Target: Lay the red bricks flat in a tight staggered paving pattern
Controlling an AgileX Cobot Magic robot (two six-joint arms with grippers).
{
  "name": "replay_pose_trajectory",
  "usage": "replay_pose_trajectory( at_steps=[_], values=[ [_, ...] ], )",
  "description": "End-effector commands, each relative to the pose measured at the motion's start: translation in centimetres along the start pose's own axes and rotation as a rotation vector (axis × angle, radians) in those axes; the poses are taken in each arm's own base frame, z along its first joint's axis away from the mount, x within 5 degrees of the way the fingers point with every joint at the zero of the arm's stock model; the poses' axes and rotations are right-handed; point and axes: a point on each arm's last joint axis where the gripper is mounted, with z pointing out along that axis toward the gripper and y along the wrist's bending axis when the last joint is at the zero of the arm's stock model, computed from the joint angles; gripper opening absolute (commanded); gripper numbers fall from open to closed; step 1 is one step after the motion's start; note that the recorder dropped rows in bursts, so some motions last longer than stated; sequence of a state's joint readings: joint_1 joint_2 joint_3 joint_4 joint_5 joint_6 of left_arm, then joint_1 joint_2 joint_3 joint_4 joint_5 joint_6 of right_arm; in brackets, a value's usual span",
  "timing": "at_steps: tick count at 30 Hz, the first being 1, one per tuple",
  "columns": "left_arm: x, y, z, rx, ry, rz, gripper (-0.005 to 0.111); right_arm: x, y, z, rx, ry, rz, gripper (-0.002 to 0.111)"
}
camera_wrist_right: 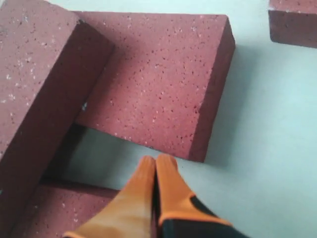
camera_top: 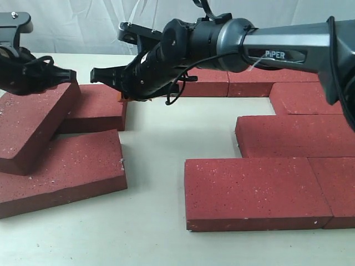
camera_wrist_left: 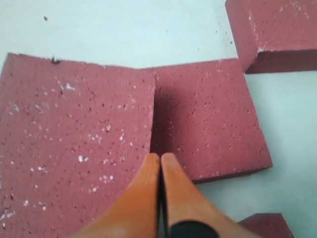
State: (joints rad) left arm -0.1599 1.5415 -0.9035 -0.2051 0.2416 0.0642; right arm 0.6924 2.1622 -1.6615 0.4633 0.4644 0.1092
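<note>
Two tools, left tool (camera_top: 70,75) and right tool (camera_top: 95,74), are sitting shut, empty; left should be sliding the tilted brick (camera_top: 33,122) slowly off the flat bricks (camera_top: 66,169).

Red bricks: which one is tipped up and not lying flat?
The leftmost brick in the exterior view. It slants, with one end propped up on the brick behind it, while all the other bricks lie flat.

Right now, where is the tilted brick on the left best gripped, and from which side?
The tilted brick leans on a flat brick, leaving a gap under its raised long edge. Probably pinch that edge across the thickness, coming from the table's middle, where the shut right gripper is.
</note>
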Motion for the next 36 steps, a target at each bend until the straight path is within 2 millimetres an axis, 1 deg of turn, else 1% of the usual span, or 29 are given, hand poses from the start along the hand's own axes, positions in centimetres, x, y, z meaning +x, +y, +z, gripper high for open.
replay_pose_trajectory(
  at_steps=[1, 3, 5, 9, 13, 18, 22, 26, 31, 34, 36],
  values=[
    [-0.9, -0.2, -1.2, 0.018, -0.031, -0.039, 0.0, -1.4, 0.4, 0.9, -0.024, -0.043, 0.003, -0.001],
    [-0.7, -0.3, -1.0, 0.022, -0.015, -0.046, 0.0, -2.2, 0.8, 1.5, -0.038, -0.042, -0.014, -0.001],
    [-0.6, -0.3, -0.7, 0.021, -0.003, -0.047, 0.0, -2.6, 1.0, 2.1, -0.046, -0.029, -0.019, -0.001],
    [-0.4, -0.3, -0.4, 0.02, 0.009, -0.047, 0.0, -3.2, 1.1, 4.2, -0.061, -0.019, -0.027, -0.001],
    [-0.4, -0.3, -0.3, 0.019, 0.007, -0.047, 0.0, -2.9, 0.5, 6.2, -0.058, 0.012, -0.028, -0.001],
    [-0.4, -0.2, -0.3, 0.016, 0.005, -0.037, 0.0, -1.6, -0.5, 8.0, -0.034, 0.08, -0.018, -0.001],
    [-0.4, -0.2, -0.3, 0.016, 0.003, -0.037, 0.0, -1.2, -1.2, 8.0, 0.038, 0.131, -0.042, -0.001],
    [-0.4, -0.2, -0.3, 0.016, 0.003, -0.037, 0.0, -1.3, -1.7, 7.1, 0.135, 0.159, -0.051, -0.001],
    [-0.2, -0.2, 0.1, 0.014, 0.017, -0.038, 0.0, -1.3, -1.6, 5.8, 0.185, 0.215, -0.065, -0.001],
    [0.1, -0.1, 0.7, 0.013, 0.04, -0.049, 0.0, -1.3, -1.8, 4.8, 0.241, 0.254, -0.108, -0.001],
    [0.3, -0.1, 0.9, 0.014, 0.051, -0.057, 0.0, -1.4, -2.3, 4.3, 0.311, 0.28, -0.158, -0.001]
  ],
)
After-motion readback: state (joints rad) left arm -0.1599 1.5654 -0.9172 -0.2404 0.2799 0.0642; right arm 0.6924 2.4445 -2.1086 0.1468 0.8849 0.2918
